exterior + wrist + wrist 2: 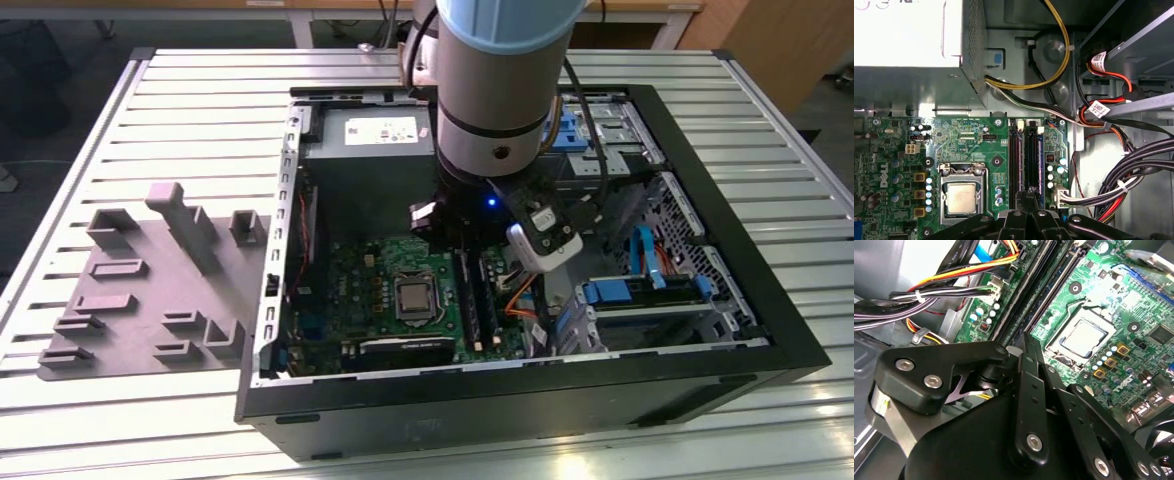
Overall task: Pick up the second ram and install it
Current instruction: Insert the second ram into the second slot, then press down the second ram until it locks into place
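Open computer case [747,330] on a slatted table [200,120], counted.
One case, one green motherboard [380,270], one processor [961,197], one grey moulded tray [140,290], one robot arm [501,90].

Second ram [1030,165]: long thin dark stick, standing on edge in slot rails on green board, lower centre of first wrist view (seating depth unclear); near end meets black gripper parts.

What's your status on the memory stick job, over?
Gripper low at the memory slots, beside the processor. Memory stick: cannot tell it from the slots. Cables beside the slots, not across them.
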Controlling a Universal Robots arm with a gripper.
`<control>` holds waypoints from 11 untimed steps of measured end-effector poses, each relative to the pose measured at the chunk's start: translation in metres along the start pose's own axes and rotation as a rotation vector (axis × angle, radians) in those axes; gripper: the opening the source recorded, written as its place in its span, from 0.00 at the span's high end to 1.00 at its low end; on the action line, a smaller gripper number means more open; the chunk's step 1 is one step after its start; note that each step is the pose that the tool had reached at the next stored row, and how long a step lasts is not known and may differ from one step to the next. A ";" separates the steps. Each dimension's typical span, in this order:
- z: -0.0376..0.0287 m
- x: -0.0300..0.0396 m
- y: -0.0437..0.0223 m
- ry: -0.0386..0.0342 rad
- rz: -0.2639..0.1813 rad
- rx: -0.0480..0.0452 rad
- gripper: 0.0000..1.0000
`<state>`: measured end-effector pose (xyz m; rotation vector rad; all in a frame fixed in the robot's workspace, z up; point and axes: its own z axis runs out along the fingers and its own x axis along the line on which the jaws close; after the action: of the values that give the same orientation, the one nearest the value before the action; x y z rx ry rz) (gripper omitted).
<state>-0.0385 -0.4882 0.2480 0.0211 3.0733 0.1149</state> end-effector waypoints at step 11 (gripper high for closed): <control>0.0000 0.0000 0.0020 -0.0014 0.000 0.0000 0.89</control>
<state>-0.0385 -0.4863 0.2481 0.0211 3.0719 0.1148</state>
